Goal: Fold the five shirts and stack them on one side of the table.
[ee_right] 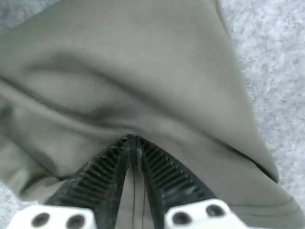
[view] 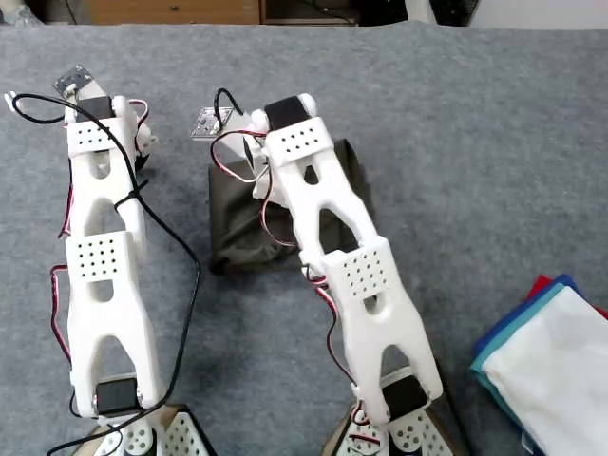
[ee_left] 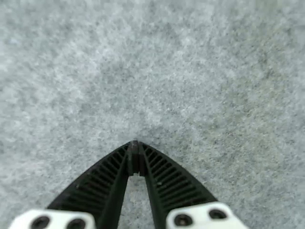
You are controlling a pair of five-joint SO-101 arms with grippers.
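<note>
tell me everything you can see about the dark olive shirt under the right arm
The dark olive shirt is soft matte cloth, folded into a rough rectangle with rumpled edges and long creases. A stitched hem shows along one edge. It lies on the grey table near the middle, well apart from the shirt stack. The right gripper, shut, has its tips on a crease in the cloth.

left arm [view: 100, 256], right arm [view: 366, 275] stretched out | left pincer [ee_left: 135, 156] tips together | right pincer [ee_right: 133, 149] tips together
</note>
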